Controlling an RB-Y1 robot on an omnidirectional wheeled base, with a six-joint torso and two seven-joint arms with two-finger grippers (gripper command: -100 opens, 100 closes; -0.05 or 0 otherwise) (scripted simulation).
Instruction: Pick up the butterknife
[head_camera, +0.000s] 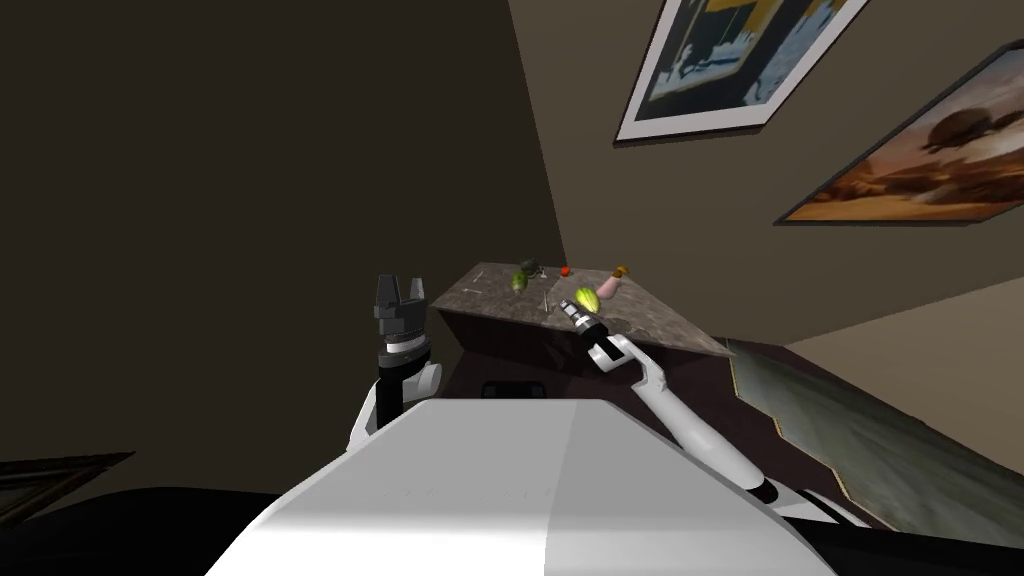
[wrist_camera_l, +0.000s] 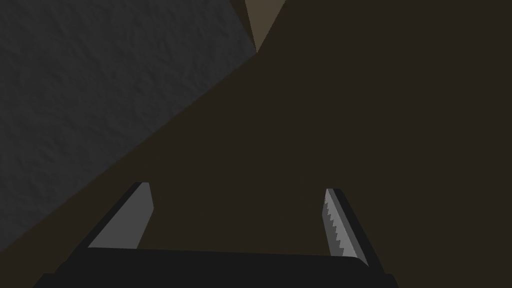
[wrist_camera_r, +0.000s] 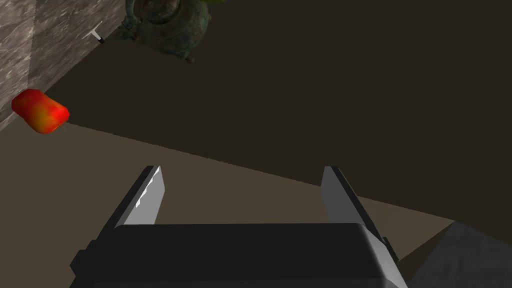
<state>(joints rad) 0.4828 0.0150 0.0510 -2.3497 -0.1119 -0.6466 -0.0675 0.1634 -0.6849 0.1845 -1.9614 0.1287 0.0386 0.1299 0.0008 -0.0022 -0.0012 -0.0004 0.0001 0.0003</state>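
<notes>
Over the near side of the grey, stone-patterned surface (head_camera: 480, 295), the right gripper (head_camera: 568, 305) hangs at the end of its outstretched arm. Its two fingers stand well apart with nothing between them. Just beside it on the surface lies a yellow-green fruit (head_camera: 587, 298), and a pink bottle (head_camera: 611, 284) stands a little farther on. Toward the far edge sit a red fruit (head_camera: 565, 270) and a dark green kettle (head_camera: 531, 266). Near the kettle is a small green thing (head_camera: 519, 282), too small to name.

From the right wrist, a thin pale sliver with a dark end lies flat on the surface near the kettle. I do not take it for the butterknife (wrist_camera_r: 97, 36), though it is too small to be sure. It lies well apart from the right gripper and nothing touches it. The red fruit sits off to one side of it at the surface's edge.

The surface stands in a corner where a dark brown wall (head_camera: 300, 150) meets a lighter one, and framed pictures (head_camera: 735, 65) hang on the lighter wall. The left gripper (head_camera: 400, 284) is held upright beside the near left corner of the surface, not over it. Its fingers are likewise spread and hold nothing.
</notes>
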